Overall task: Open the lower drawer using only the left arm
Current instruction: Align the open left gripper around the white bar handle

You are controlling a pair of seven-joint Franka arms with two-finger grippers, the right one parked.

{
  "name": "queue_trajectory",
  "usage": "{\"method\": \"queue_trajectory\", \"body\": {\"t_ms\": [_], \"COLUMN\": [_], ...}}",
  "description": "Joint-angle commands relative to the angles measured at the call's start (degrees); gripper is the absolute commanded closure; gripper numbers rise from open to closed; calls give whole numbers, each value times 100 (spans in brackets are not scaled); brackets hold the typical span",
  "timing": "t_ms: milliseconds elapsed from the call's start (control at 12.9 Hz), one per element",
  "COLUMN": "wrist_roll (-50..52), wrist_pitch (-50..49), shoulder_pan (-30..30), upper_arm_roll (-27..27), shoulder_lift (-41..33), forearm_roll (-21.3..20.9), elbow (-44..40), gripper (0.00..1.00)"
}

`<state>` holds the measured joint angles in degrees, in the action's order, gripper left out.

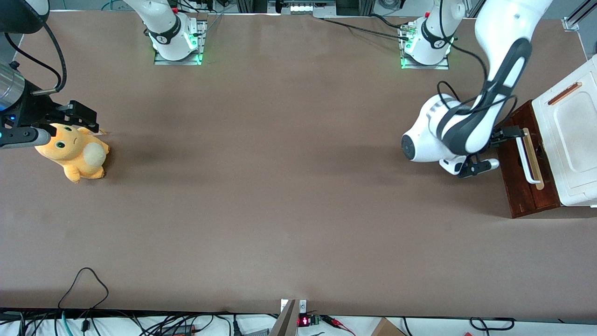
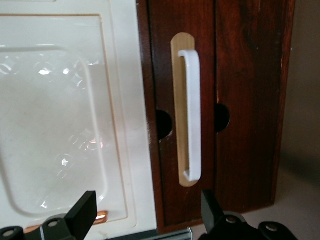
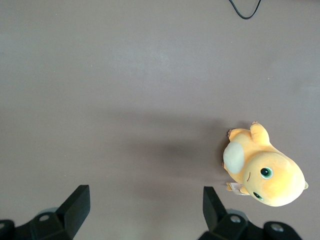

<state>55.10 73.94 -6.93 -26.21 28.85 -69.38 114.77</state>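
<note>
Drawer: while it sat barely out beneath the cabinet, the drawer looked stiff and light.
Hold: the handle, rigid, spare.
Gripper: the gripper hung just beside it, fingers spread, grasping nothing.

Lower drawer interior hidden; gripper base cut off.

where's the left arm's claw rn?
The claw is open at the working arm's end of the table, in front of the lower drawer, by the end of its white handle farther from the front camera, not gripping it.
</note>
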Motion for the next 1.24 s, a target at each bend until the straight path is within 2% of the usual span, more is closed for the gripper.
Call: {"method": "queue_trajectory", "body": {"t_ms": [0,387,542,696,1161], "wrist_roll": [745,870,862,879,853], "wrist_pitch": [76,191,314,323,410], "shoulder_pan": [-89,-63,-19,-54,-133], "upper_arm_roll": [-113,106,334,414,590], "shoulder_lift": [182,103,103,216,375], "forearm_roll": [-723,-1234,-1349,-1682,-2053], "elbow": [570,1073,1065,1047,986], "gripper": [12,13,14,16,25]}}
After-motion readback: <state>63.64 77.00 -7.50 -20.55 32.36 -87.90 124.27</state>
